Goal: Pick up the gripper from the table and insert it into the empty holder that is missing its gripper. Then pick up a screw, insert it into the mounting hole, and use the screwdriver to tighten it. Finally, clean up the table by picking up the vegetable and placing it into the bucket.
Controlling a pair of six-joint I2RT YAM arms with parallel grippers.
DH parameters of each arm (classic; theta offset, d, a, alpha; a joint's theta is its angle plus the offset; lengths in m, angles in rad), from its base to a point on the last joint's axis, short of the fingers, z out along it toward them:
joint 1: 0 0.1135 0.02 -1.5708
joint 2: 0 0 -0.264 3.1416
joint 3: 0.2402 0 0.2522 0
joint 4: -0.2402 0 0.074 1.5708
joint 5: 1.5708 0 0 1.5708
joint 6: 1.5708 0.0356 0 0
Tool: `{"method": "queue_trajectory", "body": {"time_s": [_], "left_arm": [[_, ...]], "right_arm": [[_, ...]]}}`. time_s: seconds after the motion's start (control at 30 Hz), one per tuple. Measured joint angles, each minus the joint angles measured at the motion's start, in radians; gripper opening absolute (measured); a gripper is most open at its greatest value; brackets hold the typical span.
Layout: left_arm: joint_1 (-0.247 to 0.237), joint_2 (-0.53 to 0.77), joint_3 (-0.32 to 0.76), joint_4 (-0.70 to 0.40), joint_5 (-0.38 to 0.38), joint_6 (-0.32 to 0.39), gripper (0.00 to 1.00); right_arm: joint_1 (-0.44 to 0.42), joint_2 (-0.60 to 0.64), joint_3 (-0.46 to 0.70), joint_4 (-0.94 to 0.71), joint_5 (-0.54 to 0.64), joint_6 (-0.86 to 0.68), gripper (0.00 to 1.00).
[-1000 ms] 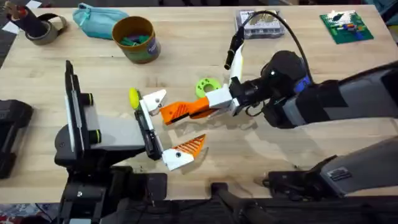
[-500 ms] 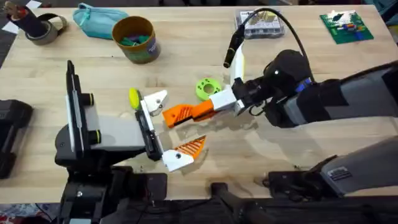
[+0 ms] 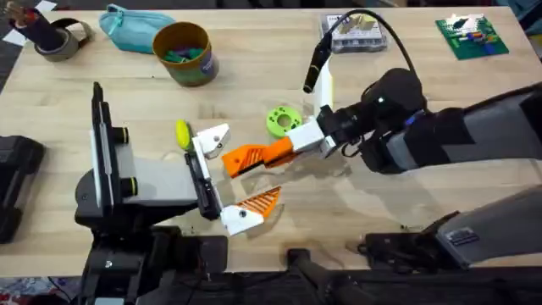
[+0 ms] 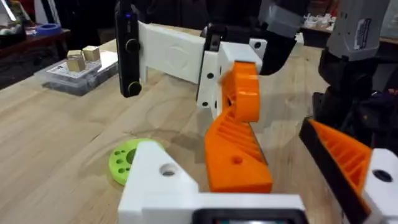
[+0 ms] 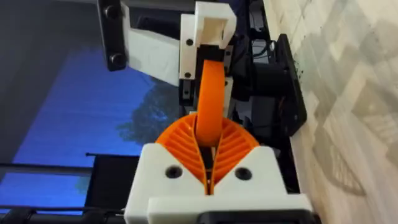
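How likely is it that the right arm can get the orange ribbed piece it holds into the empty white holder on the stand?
Probably yes. The right gripper is shut on the small orange ribbed plastic finger, whose tip lies just beside the empty white wedge-shaped holder on the black rail, with bare table between them.

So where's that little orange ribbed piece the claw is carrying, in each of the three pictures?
Overhead: the gripper is near the centre, pinched by the right gripper.
Left wrist: centre, close up.
Right wrist: middle, standing up between the orange pads.
Shared landmark: the empty holder, the white wedge just beyond it.
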Motion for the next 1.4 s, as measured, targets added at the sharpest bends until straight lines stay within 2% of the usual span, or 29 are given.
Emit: {"method": "queue_trajectory", "body": {"time_s": [0.6,1.4], "left_arm": [[0.0,0.0,0.0,0.0,0.0,0.0,0.986],[0.0,0.0,0.0,0.0,0.0,0.0,0.986]], "right_arm": [[0.0,0.0,0.0,0.0,0.079,0.014,0.021],[0.0,0.0,0.0,0.0,0.041,0.013,0.021]]}}
